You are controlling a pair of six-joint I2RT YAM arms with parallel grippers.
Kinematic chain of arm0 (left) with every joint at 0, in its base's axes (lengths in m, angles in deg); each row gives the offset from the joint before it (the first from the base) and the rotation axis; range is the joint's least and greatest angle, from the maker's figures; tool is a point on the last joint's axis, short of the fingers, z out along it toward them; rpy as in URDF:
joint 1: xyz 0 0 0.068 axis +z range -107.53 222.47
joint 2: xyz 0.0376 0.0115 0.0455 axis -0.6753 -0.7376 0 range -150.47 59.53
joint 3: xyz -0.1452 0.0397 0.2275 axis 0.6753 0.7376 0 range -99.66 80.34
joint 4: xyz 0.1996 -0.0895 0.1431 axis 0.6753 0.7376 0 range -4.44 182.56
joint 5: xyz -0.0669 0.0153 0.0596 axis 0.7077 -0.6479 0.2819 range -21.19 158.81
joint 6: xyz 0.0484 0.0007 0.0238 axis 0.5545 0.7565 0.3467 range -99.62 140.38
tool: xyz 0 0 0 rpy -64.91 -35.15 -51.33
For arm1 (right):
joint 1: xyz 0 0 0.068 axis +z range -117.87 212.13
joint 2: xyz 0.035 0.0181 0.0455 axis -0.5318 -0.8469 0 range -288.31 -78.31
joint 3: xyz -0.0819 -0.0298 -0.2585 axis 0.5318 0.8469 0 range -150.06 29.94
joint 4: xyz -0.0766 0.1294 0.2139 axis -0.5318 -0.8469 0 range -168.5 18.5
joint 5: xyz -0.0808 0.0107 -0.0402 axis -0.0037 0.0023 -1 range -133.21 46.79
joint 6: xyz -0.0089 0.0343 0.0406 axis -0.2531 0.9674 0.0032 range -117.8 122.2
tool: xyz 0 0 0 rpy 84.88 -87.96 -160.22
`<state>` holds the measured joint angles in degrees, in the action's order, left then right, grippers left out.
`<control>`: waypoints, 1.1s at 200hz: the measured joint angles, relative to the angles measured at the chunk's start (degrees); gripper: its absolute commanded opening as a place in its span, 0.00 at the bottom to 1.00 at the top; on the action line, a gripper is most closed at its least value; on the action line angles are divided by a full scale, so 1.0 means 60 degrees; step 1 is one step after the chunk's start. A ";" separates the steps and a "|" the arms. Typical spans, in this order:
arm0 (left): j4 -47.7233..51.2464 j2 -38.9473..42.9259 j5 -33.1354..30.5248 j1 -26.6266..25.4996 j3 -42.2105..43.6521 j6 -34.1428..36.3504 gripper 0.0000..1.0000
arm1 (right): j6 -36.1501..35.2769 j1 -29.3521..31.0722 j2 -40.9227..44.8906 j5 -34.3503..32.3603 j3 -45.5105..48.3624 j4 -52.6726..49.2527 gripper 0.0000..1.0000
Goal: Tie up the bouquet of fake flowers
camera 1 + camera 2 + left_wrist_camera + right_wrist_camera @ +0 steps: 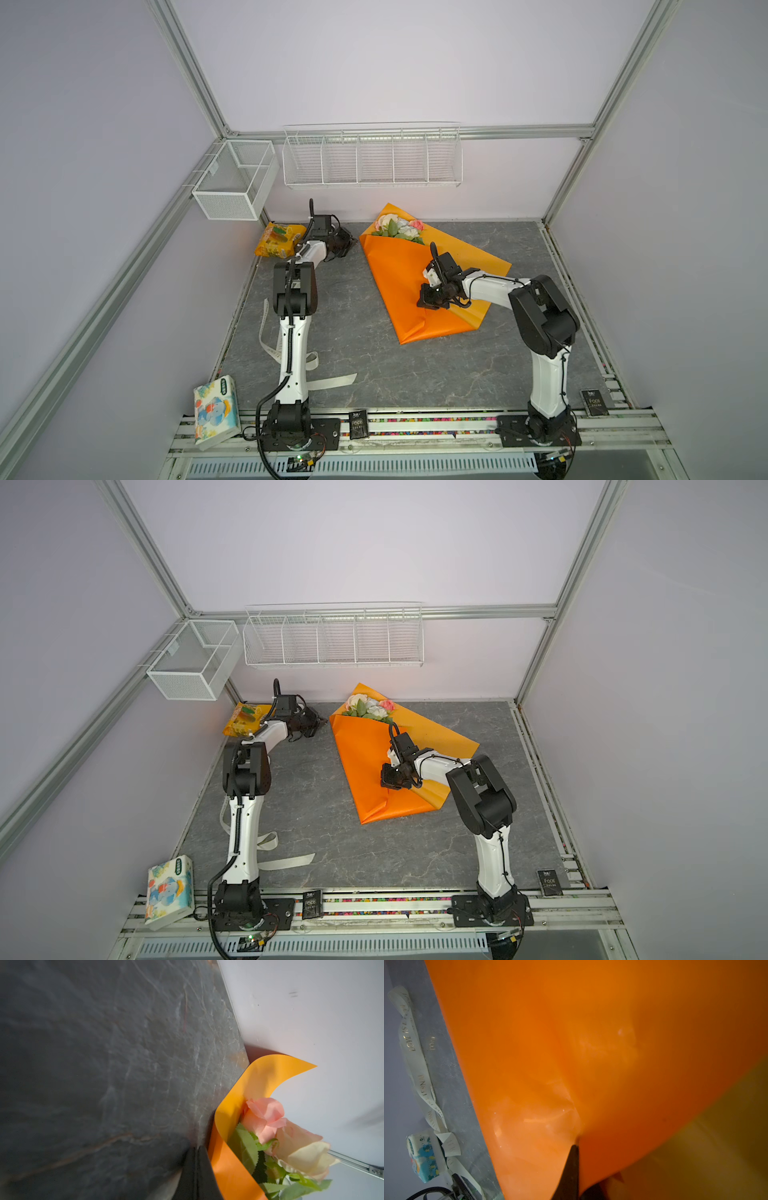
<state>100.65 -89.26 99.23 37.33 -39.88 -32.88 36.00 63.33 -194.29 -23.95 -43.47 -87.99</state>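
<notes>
Bouquet of fake flowers [400,229] is lying flat on desk [374,374], orange paper wrap [390,282] folded over stems. Your right fingers [572,1167], closed, are pressing wrap's fold, likely pinning it. Left fingers [196,1174], closed on nothing, are waiting just beside blooms. Ribbon [332,381] is lying well apart from bouquet, unused.

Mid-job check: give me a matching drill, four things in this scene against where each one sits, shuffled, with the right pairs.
Things:
1 ribbon
2 snack packet
3 tissue pack
4 right gripper

Places:
A shut on the orange wrap
B back left corner of the table
C front left corner, beside the rail
D loose on the table by the left arm

Pairs: 1-D, 2-B, 3-C, 4-A
</notes>
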 measured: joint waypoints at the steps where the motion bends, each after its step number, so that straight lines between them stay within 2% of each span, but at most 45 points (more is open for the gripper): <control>1: 0.0015 0.0004 -0.0007 0.0000 0.0000 0.0007 0.00 | 0.0000 0.0000 -0.0004 0.0000 -0.0004 -0.0004 0.07; 13: 0.0350 0.0240 -0.0117 -0.0004 0.0127 0.0259 0.02 | 0.0004 0.0000 -0.0025 -0.0007 -0.0055 -0.0076 0.08; 27: 0.0641 0.0772 -0.0237 -0.0007 0.0605 0.0514 0.05 | 0.0029 0.0000 -0.0055 -0.0018 -0.0142 -0.0193 0.17; 35: 0.0754 0.1195 -0.0288 -0.0011 0.1038 0.0652 0.06 | 0.0040 0.0004 -0.0055 -0.0036 -0.0186 -0.0233 0.18; 71: 0.0718 0.4127 -0.0091 -0.0317 0.3289 0.1198 0.10 | -0.0015 -0.0004 0.0018 -0.0098 -0.0284 -0.0372 0.34; 85: 0.0517 0.5377 0.0018 -0.0787 0.4255 0.1417 0.10 | -0.0047 -0.0018 0.0244 -0.0288 -0.0248 -0.0590 0.46; 111: -0.0007 0.6972 0.0291 -0.2222 0.6127 0.1636 0.10 | 0.0069 -0.0098 0.1446 -0.0729 0.0208 -0.0856 0.57; 140: -0.0448 0.7209 0.0455 -0.3949 0.7796 0.1661 0.10 | 0.0153 -0.0455 0.3446 -0.1075 0.1093 -0.0852 0.59; 165: -0.0579 0.7144 0.0441 -0.4983 0.8888 0.1526 0.09 | 0.0200 -0.1115 0.4765 -0.1322 0.1989 -0.0987 0.59; 200: -0.1512 0.7129 0.0477 -0.5603 0.9981 0.0965 0.09 | 0.0222 -0.2645 0.5737 -0.1497 0.3636 -0.1399 0.59; 220: -0.1869 0.7125 0.0521 -0.5803 1.0112 0.0703 0.10 | 0.0178 -0.3515 0.5883 -0.1410 0.4288 -0.1603 0.60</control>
<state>89.44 -46.51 102.35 2.51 20.79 -28.66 37.08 42.24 -158.99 -32.40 -17.74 -97.61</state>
